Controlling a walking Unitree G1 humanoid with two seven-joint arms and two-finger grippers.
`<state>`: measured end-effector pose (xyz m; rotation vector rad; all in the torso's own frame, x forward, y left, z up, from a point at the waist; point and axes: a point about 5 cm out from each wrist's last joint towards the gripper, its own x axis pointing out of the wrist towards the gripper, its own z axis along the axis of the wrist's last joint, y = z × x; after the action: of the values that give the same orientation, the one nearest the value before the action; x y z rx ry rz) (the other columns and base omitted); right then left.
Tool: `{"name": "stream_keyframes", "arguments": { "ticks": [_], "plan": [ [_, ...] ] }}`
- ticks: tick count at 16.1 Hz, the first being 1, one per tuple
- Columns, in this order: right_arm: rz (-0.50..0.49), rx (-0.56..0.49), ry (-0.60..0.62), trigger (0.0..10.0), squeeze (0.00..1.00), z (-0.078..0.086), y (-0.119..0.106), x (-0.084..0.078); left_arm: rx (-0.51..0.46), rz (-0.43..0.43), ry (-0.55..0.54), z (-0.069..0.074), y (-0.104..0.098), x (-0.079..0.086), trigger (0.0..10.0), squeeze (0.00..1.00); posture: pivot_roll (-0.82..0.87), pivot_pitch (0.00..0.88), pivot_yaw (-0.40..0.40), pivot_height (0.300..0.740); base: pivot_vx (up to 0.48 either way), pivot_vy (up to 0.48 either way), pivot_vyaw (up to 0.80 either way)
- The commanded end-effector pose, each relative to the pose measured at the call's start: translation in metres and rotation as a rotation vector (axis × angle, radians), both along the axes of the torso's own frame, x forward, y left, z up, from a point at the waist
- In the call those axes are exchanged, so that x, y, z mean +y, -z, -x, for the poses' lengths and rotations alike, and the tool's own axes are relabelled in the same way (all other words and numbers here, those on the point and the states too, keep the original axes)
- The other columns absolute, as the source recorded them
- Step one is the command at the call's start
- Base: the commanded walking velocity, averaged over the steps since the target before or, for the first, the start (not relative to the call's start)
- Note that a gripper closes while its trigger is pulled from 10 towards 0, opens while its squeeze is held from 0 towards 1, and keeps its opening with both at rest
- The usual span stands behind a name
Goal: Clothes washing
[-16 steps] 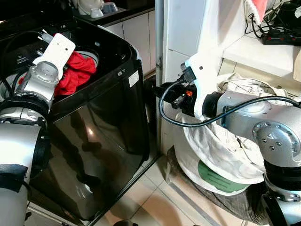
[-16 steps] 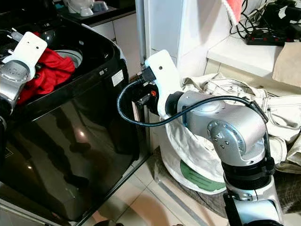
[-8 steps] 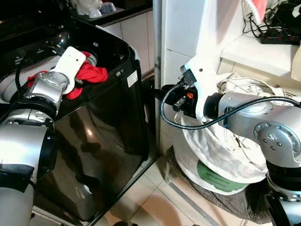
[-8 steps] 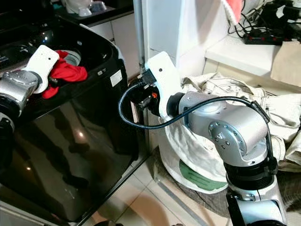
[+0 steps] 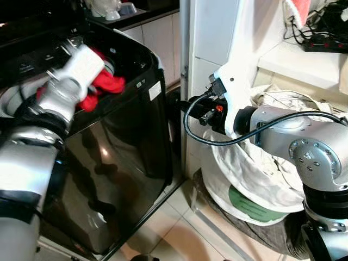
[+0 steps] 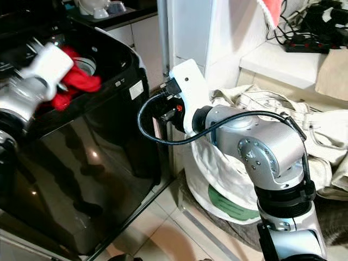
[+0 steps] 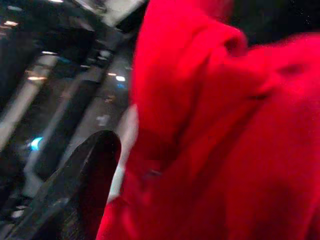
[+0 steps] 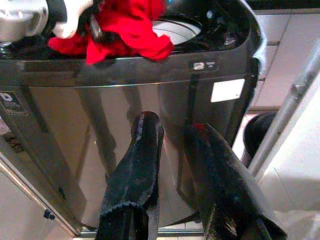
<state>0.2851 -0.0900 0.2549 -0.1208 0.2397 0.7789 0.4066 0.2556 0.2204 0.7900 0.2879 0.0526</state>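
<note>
A red garment (image 5: 104, 85) hangs over the open top of the black top-loading washing machine (image 5: 130, 141), near its right rim. My left gripper (image 5: 95, 80) is shut on the garment, and the cloth hides most of its fingers. In the left wrist view the red garment (image 7: 225, 130) sits close beside one black finger (image 7: 85, 185). My right gripper (image 8: 172, 125) is open and holds nothing. It hovers in the gap between the washer's side and the white laundry bag (image 5: 255, 174).
The bag holds cream clothes (image 6: 283, 106) and stands on a dark mat against a white wall column (image 5: 212, 32). A shelf (image 5: 299, 62) with cables is at the upper right. Pale floor tiles (image 5: 174, 234) run between washer and bag.
My left arm has carried the red garment from over the drum toward the washer's right rim and is blurred in motion now. The right arm has hardly moved.
</note>
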Motion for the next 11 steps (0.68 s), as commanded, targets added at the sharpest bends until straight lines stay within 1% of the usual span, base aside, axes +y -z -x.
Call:
{"name": "stream_keyframes", "arguments": {
  "ticks": [1, 2, 3, 6, 7, 8, 9, 10, 11],
  "plan": [
    [-0.002, -0.008, 0.019, 10.0, 0.00, -0.002, -0.002, -0.002, 0.009, -0.003, -0.014, 0.001, -0.006, 0.006, 10.0, 0.00, -0.13, 0.000, 0.090, 0.740, 0.000, 0.000, 0.00],
    [-0.001, -0.008, 0.020, 10.0, 0.00, -0.002, -0.002, -0.002, 0.036, 0.080, -0.018, 0.002, -0.005, 0.007, 10.0, 0.00, -0.13, 0.000, 0.091, 0.740, 0.000, 0.000, 0.00],
    [-0.001, -0.009, 0.023, 10.0, 0.00, -0.002, -0.002, -0.003, -0.016, 0.159, -0.053, 0.001, -0.015, 0.010, 10.0, 1.00, -0.13, 0.000, 0.091, 0.740, 0.000, 0.000, 0.00],
    [-0.004, -0.010, 0.026, 10.0, 0.00, -0.003, -0.002, -0.003, -0.173, 0.102, -0.103, -0.001, -0.041, 0.017, 10.0, 1.00, -0.13, 0.000, 0.092, 0.740, 0.000, 0.000, 0.00],
    [-0.008, -0.012, 0.035, 10.0, 0.00, -0.004, -0.003, -0.003, -0.290, 0.030, -0.139, -0.001, -0.059, 0.021, 10.0, 1.00, -0.13, 0.000, 0.092, 0.740, 0.000, 0.000, 0.00],
    [-0.014, -0.014, 0.050, 10.0, 0.00, -0.006, -0.003, -0.004, -0.363, -0.033, -0.155, 0.000, -0.070, 0.022, 10.0, 1.00, -0.13, 0.000, 0.093, 0.740, 0.000, 0.000, 0.00],
    [-0.015, -0.015, 0.061, 10.0, 0.00, -0.007, -0.003, -0.005, -0.226, -0.042, -0.102, -0.001, -0.055, 0.019, 10.0, 1.00, -0.13, 0.000, 0.092, 0.740, 0.000, 0.000, 0.00],
    [-0.013, -0.015, 0.062, 10.0, 0.00, -0.007, -0.003, -0.005, 0.017, -0.019, -0.015, 0.000, -0.026, 0.012, 10.0, 1.00, -0.12, 0.000, 0.094, 0.740, 0.000, 0.000, 0.00],
    [-0.010, -0.015, 0.060, 10.0, 0.00, -0.007, -0.002, -0.004, 0.160, -0.003, 0.048, 0.003, -0.007, 0.007, 10.0, 0.00, -0.13, 0.000, 0.100, 0.740, 0.000, 0.000, 0.00]
  ]
}}
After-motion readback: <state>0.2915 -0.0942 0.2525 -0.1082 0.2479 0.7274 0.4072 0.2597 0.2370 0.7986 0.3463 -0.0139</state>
